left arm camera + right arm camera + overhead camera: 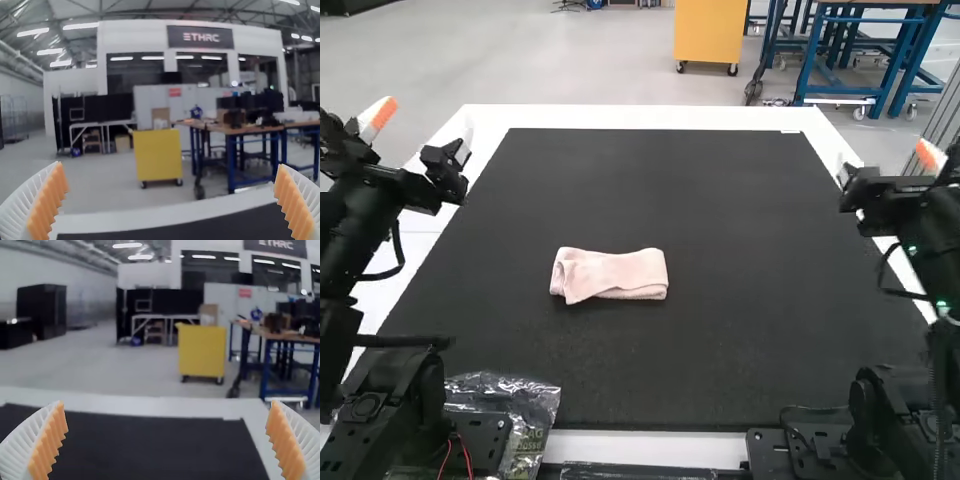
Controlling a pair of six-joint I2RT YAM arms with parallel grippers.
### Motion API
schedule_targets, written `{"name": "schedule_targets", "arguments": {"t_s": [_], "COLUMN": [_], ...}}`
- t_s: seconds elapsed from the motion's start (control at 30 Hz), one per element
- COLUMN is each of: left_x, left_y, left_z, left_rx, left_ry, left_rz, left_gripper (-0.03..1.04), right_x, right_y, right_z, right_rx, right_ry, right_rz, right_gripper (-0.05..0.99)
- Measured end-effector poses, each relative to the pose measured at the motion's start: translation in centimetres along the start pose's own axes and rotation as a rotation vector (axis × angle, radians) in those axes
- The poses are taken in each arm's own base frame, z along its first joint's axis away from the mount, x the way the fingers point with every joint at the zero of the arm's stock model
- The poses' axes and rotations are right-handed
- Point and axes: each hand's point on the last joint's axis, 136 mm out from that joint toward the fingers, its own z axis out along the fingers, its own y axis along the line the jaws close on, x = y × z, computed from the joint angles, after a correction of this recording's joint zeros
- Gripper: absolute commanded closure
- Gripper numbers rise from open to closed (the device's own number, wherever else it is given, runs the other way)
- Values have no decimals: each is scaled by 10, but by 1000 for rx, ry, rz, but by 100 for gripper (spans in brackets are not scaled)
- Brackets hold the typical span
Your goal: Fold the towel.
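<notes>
High view: the pink towel (610, 275) lies folded into a compact oblong on the black mat (740, 220) covering most of the white counter (640, 117), a little left of the mat's middle. The left gripper (428, 118) and right gripper (882, 158) are at opposite sides, well apart from it; both wrist views show their jaws wide open and empty.

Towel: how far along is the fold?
Mostly done, I'd say: the towel lies as a compact, folded bundle on the black mat. Nothing in hand: left hand and right hand are open, well away. Left, perhaps: squaring up its slightly uneven near edge.
</notes>
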Motion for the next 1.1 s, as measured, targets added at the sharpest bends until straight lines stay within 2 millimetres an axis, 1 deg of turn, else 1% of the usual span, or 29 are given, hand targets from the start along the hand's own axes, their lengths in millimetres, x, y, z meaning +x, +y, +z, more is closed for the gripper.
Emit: {"name": "schedule_targets", "arguments": {"t_s": [0.03, 0.07, 0.2, 0.27, 0.3, 0.37, 0.43, 0.47, 0.5, 0.57, 0.63, 0.7, 0.73, 1.1], "left_x": [8, 16, 48, 61, 67, 81, 98, 108, 119, 148, 169, 187, 189, 190], "left_y": [1, 1, 2, 3, 3, 4, 6, 7, 8, 9, 11, 11, 11, 16], "left_z": [1, 2, 3, 3, 3, 2, 0, -1, -3, -8, -15, -22, -23, -23], "left_rx": [0, 0, -1, -1, -1, -5, -16, -21, -26, -39, -51, -59, -62, -86], "left_ry": [-1, 3, 32, 46, 51, 62, 90, 109, 137, 241, 330, 408, 418, 424], "left_rz": [9, 18, 41, 42, 41, 37, 30, 24, 16, -7, -27, -40, -41, -8], "left_gripper": [4, 4, 4, 4, 4, 4, 4, 4, 4, 4, 4, 4, 4, 4], "right_x": [9, 12, 9, 17, 26, 52, 86, 106, 117, 128, 149, 152, 152, 154], "right_y": [-1, -2, 1, -2, -5, -12, -20, -23, -26, -29, -31, -32, -32, -23], "right_z": [2, 3, 5, 7, 8, 10, 9, 7, 6, 2, -3, -4, -5, -4], "right_rx": [7, 10, -2, 14, 31, 75, 119, 137, 148, 169, 174, 178, 178, 128], "right_ry": [8, -2, -58, -71, -63, -24, 52, 124, 171, 223, 310, 323, 323, 330], "right_rz": [-10, -20, -43, -52, -54, -59, -70, -78, -85, -92, -99, -102, -104, -101], "right_gripper": [2, 2, 2, 2, 2, 2, 2, 2, 2, 2, 2, 2, 2, 2]}}
